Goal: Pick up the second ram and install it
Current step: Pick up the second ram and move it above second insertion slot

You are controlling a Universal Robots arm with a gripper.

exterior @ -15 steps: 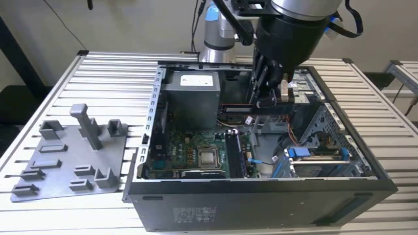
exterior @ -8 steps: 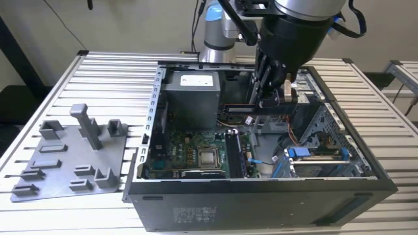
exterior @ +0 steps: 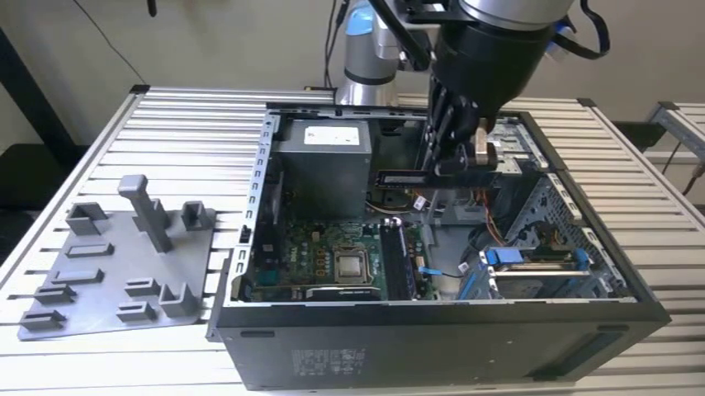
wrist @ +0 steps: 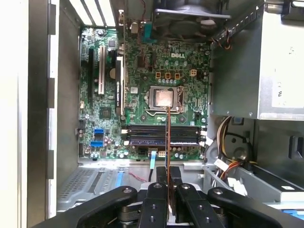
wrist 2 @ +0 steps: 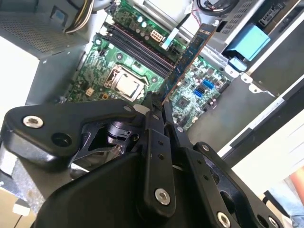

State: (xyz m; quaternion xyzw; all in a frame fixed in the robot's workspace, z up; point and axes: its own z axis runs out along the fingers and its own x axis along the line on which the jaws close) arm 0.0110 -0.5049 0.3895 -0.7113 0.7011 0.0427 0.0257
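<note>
One second ram (exterior: pixel 402 176) sits in my gripper (exterior: pixel 454 170), above the one open computer case (exterior: pixel 441 330).
I see the fingers (wrist 2: pixel 154 137) pinched shut on the middle of the stick, which hangs clear over the single motherboard (wrist: pixel 142 95), not touching it. One grey holder tray (exterior: pixel 121 272) lies outside the case on the slatted table (exterior: pixel 198 115), by the edge at the exterior view's left.

robot arm (exterior: pixel 496 41): 1 (one pair of jaws)
second ram (wrist 2: pixel 185 61): 1
computer case (exterior: pixel 441 346): 1
grey holder tray (exterior: pixel 111 272): 1
power supply (exterior: pixel 319 177): 1
CPU socket (wrist: pixel 164 99): 1
</note>
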